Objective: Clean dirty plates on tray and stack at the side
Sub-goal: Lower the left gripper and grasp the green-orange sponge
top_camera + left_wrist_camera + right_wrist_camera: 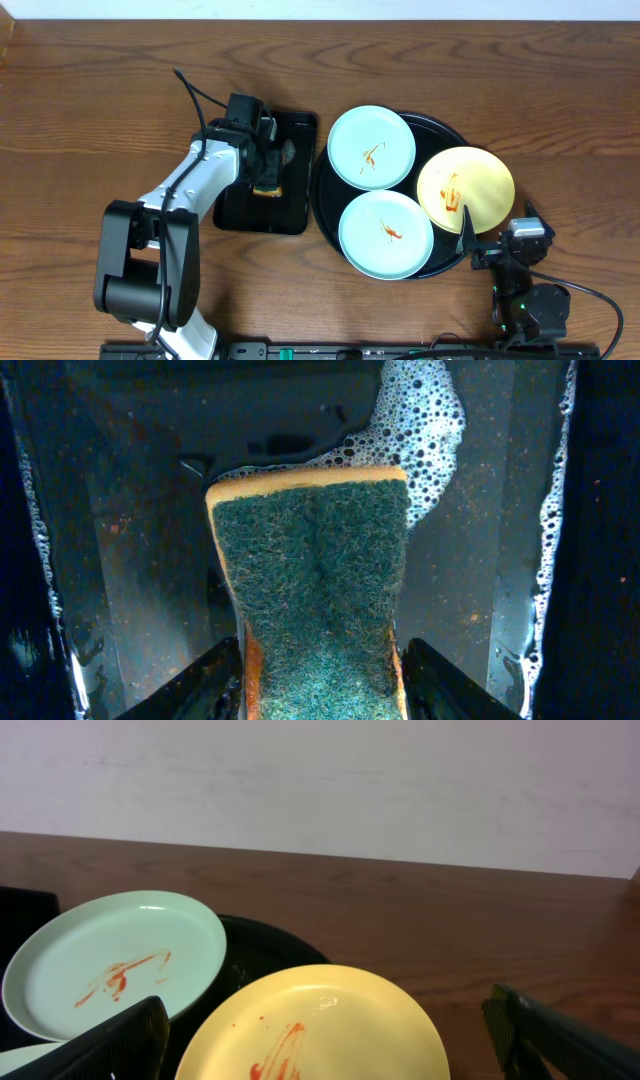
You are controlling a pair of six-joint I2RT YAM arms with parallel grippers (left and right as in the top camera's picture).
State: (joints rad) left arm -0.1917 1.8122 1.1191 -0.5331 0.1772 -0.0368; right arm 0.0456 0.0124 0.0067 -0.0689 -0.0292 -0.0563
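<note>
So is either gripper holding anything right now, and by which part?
The left gripper pinches the green-and-yellow scouring sponge by its side edges at one end; the right gripper holds nothing.

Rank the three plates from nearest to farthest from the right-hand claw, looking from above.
1. The yellow plate, on the right of the tray, just ahead of the right gripper.
2. The near mint plate, at the tray's front edge.
3. The far mint plate, at the tray's back left.
</note>
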